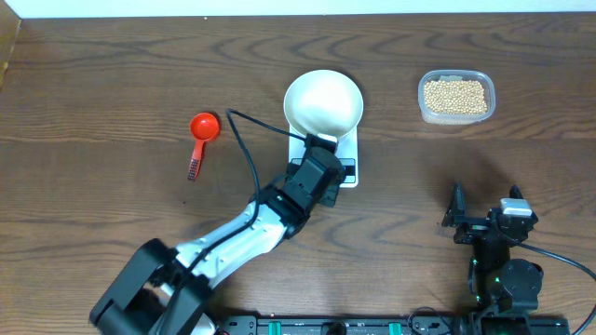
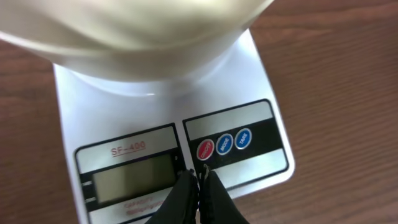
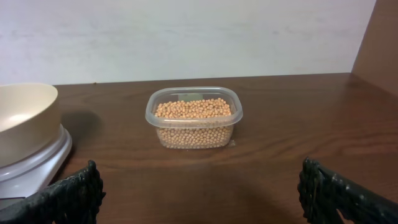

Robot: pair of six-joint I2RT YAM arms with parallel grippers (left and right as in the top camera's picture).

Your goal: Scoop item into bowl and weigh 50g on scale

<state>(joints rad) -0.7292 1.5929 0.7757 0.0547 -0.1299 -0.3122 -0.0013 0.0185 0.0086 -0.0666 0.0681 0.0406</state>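
The white bowl (image 1: pixel 323 101) stands empty on the white scale (image 1: pixel 348 149) at the table's middle; both also show in the left wrist view, bowl (image 2: pixel 137 31) above the scale (image 2: pixel 124 112). My left gripper (image 2: pixel 200 176) is shut, fingertips pressed together right at the scale's front panel, just below its red button (image 2: pixel 205 150) and beside the blank display (image 2: pixel 134 178). In the overhead view the left gripper (image 1: pixel 321 144) covers that panel. The tan beans (image 1: pixel 454 95) fill a clear tub at the back right. My right gripper (image 3: pixel 199 186) stands open and empty, well short of the beans (image 3: pixel 194 118).
A red measuring scoop (image 1: pixel 201 135) lies on the wood left of the scale, handle pointing toward the front. The clear tub (image 3: pixel 194 121) sits near the back wall. A black cable (image 1: pixel 244 140) arcs from the left arm past the bowl.
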